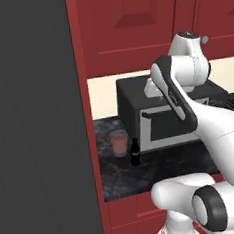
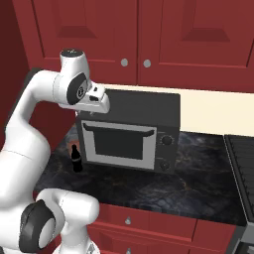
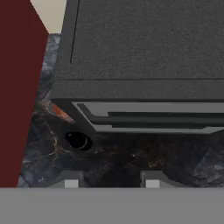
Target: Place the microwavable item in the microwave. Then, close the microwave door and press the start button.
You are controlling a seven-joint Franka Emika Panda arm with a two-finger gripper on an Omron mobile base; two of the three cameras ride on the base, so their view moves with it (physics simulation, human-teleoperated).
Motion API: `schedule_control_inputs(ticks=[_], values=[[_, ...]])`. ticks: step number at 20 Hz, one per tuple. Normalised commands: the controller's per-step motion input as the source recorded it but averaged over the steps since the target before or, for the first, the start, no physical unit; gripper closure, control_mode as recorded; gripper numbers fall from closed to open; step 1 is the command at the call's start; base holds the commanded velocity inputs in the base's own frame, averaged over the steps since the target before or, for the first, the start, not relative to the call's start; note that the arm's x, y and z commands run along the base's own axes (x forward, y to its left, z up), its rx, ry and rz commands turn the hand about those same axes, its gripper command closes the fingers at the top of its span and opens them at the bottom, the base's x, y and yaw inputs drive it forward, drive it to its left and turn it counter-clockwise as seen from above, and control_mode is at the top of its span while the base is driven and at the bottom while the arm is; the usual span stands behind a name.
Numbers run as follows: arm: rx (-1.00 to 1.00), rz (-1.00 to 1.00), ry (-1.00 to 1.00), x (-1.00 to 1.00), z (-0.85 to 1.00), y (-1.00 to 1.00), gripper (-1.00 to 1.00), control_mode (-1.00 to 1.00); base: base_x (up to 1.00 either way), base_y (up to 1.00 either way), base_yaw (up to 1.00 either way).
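Observation:
The microwavable item (image 1: 119, 143), a small translucent cup with reddish contents, stands on the dark counter to the left of a grey box appliance. In the hand view only a reddish sliver of the cup (image 3: 60, 113) peeks past the appliance's corner. A large flat dark panel covers the left of the left base view. My gripper (image 3: 111, 183) is open, with bare counter between its fingertips. It hangs high over the appliance's front left edge, well above and to the right of the cup.
A small dark bottle (image 1: 134, 152) (image 2: 76, 158) (image 3: 78, 140) stands just in front of the cup. The dark grey box appliance (image 2: 129, 131) has a silver front and sits against the wall. A stove edge (image 2: 243, 163) lies at the right. Red cabinets hang above.

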Motion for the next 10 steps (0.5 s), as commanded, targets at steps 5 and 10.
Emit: schedule_control_inputs(ticks=[5,10], values=[[0.00,0.01,0.00,-0.22,-0.12,0.21,-1.00,-1.00,0.00,0.00,0.00],[0.00,0.10,0.06,-0.09,-0.25,0.94,-1.00,-1.00,0.00,0.00,0.00]])
